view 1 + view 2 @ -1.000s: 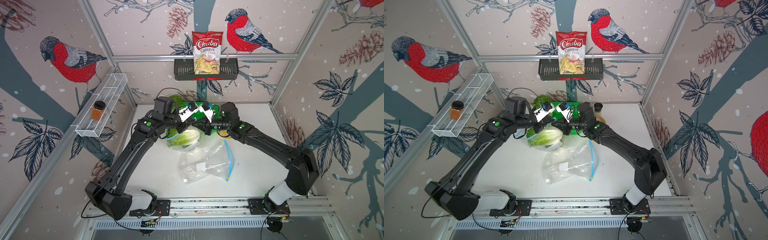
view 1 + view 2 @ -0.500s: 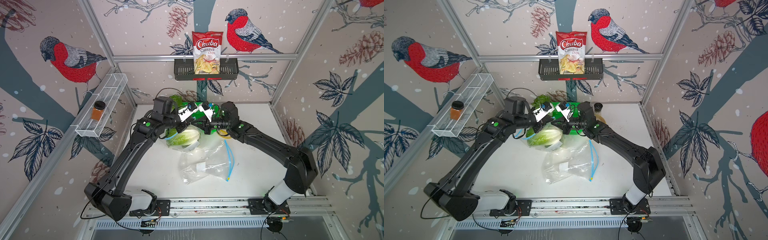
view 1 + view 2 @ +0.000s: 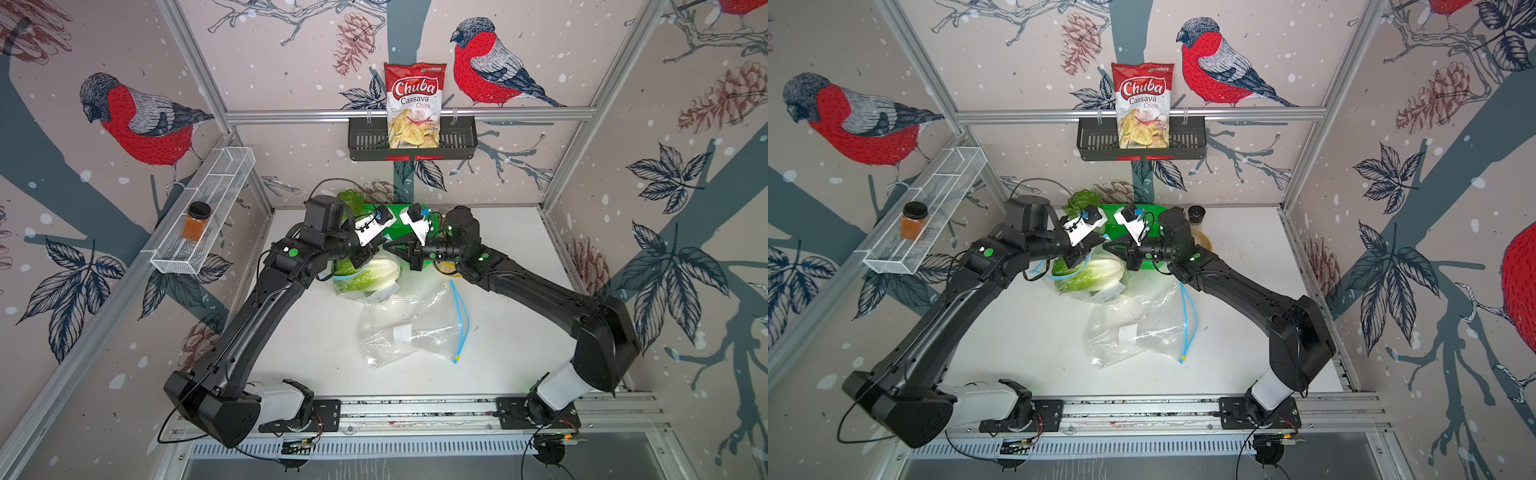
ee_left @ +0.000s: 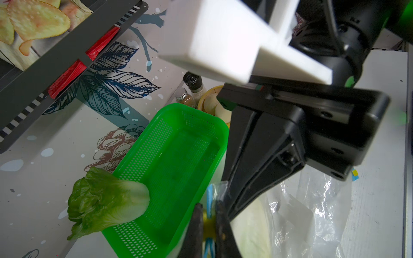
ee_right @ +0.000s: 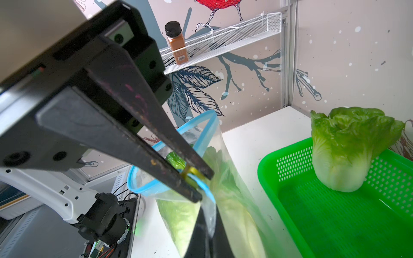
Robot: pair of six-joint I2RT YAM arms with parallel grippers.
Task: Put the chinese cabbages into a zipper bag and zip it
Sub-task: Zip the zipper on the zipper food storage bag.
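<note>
Cabbage (image 3: 371, 273) in zipper bag (image 5: 237, 201): long axis left-right, base rightward.

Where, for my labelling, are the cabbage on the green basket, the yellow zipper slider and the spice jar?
unbagged cabbage (image 5: 348, 152): right wrist view, green leaves.
yellow zipper slider (image 5: 192, 172): right wrist view, yellow body.
spice jar (image 5: 177, 50): right wrist view, orange body.

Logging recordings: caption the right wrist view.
Left gripper pinches the zipper bag's zip, cabbage inside; another cabbage rests on the green basket.
</note>
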